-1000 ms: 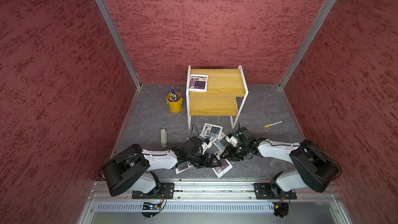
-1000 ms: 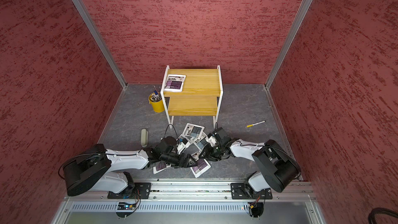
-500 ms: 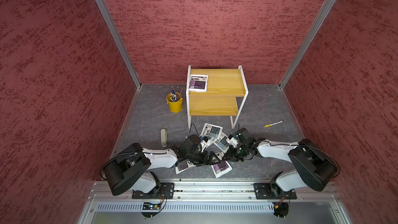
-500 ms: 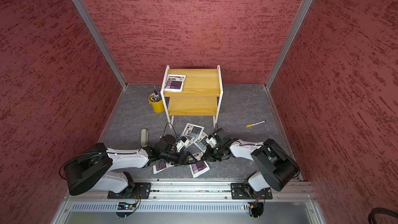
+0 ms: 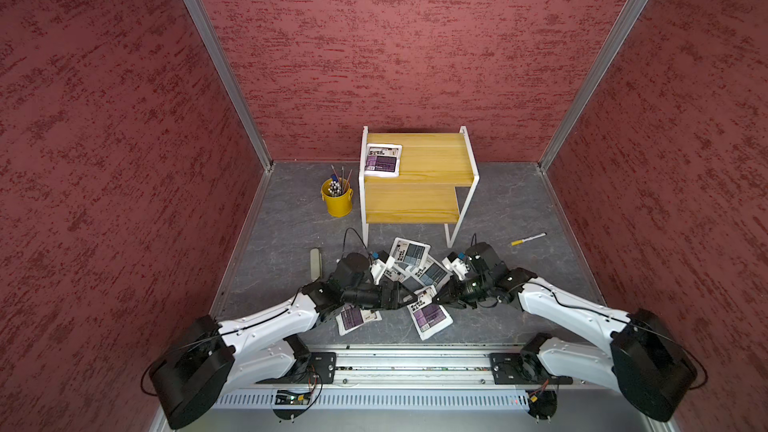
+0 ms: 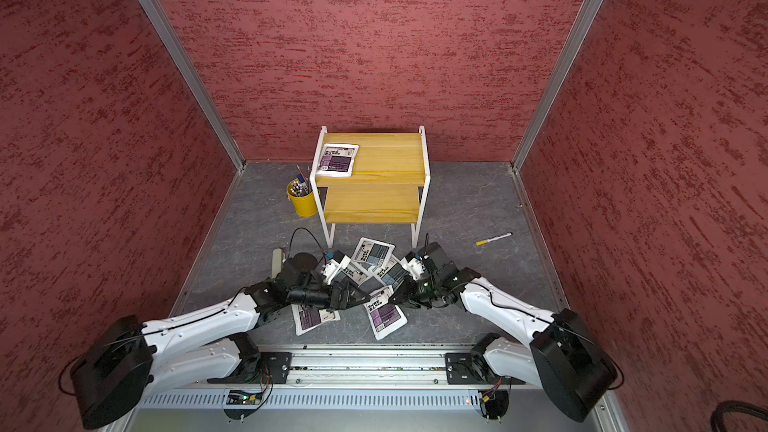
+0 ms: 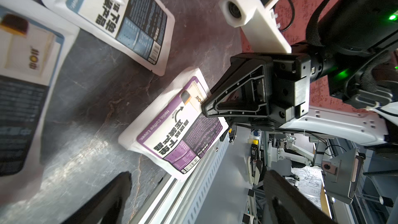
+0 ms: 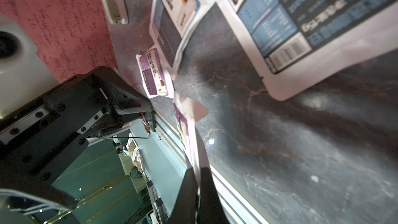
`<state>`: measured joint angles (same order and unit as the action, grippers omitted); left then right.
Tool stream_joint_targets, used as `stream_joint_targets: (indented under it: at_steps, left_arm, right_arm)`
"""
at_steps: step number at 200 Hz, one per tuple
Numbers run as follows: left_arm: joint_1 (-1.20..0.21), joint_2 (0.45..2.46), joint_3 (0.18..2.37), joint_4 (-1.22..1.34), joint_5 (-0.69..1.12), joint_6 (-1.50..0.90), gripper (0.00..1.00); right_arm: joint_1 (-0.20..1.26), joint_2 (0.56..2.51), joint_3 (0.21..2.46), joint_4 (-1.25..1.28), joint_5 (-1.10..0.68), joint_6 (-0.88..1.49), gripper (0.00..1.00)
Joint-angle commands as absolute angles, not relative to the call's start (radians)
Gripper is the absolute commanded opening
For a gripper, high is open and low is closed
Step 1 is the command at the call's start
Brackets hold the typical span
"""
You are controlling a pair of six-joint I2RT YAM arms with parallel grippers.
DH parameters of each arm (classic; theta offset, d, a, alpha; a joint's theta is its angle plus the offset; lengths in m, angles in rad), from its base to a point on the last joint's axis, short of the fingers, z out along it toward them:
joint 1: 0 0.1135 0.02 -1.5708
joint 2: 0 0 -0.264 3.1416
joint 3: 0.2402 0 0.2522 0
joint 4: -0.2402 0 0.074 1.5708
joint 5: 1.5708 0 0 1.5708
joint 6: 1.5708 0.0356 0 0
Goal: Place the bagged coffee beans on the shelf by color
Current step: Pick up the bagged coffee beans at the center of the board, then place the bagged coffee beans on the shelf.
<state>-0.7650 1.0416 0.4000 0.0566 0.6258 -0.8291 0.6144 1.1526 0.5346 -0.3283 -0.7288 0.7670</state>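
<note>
My right gripper (image 8: 198,182) is shut on the white edge of a purple-labelled coffee bean bag (image 7: 183,123), seen in both top views (image 5: 430,314) (image 6: 386,314) near the front rail. My left gripper (image 7: 198,192) stands open just left of that bag, nothing between its fingers (image 5: 409,297). A second purple bag (image 5: 357,318) lies partly under the left arm. Blue-grey bags (image 5: 409,252) (image 5: 432,274) overlap on the floor in front of the shelf (image 5: 432,155). One purple bag (image 5: 382,160) lies on the shelf's top board at its left; the lower board is bare.
A yellow pen bucket (image 5: 336,200) stands left of the shelf. A yellow-capped marker (image 5: 528,239) lies on the floor at the right. A flat pale bar (image 5: 316,263) lies at the left. The metal rail (image 5: 395,363) runs along the front edge, red walls all round.
My right gripper has closed on the purple bag's edge. The left gripper stays open beside it.
</note>
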Motion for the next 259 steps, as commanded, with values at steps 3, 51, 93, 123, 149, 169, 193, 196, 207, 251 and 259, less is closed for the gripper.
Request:
stream_joint_targets:
  at_steps: [3,51,93,123,149,169,193,196,207,251,259]
  left_arm:
    - [-0.722,0.913,0.449,-0.07,0.614,-0.801,1.0]
    - [-0.625,0.7,0.573,-0.264,0.59,-0.758,1.0]
    - [-0.541,0.618,0.745,-0.432,0.561,-0.674,1.0]
    - [-0.483,0.626,0.874,-0.498,0.565,-0.626,1.0]
    - [-0.434,0.66,0.974,-0.512,0.573,-0.605,1.0]
    - [-0.402,0.71,1.05,-0.519,0.598,-0.593,1.0]
    - [-0.377,0.774,1.136,-0.533,0.602,-0.575,1.0]
    - [-0.373,0.782,1.146,-0.535,0.601,-0.573,1.0]
    - [-0.36,0.81,1.179,-0.539,0.601,-0.568,1.0]
    - [-0.295,0.912,1.267,-0.518,0.618,-0.578,1.0]
    - [-0.283,0.929,1.281,-0.519,0.627,-0.579,1.0]
  right_arm:
    - [0.62,1.079,0.636,-0.448,-0.701,0.767,0.0]
    - [0.62,1.033,0.849,-0.552,-0.711,0.761,0.0]
    - [0.62,1.028,1.062,-0.609,-0.744,0.756,0.0]
    - [0.62,1.051,1.224,-0.662,-0.752,0.741,0.0]
    - [0.616,1.122,1.408,-0.753,-0.718,0.701,0.0]
    - [0.599,1.216,1.581,-0.829,-0.701,0.672,0.0]
    - [0.555,1.341,1.783,-0.864,-0.712,0.676,0.0]
    - [0.548,1.358,1.808,-0.871,-0.714,0.678,0.0]
    - [0.522,1.418,1.896,-0.886,-0.712,0.691,0.0]
    - [0.43,1.642,2.175,-0.923,-0.702,0.732,0.0]
    - [0.415,1.675,2.216,-0.929,-0.7,0.737,0.0]
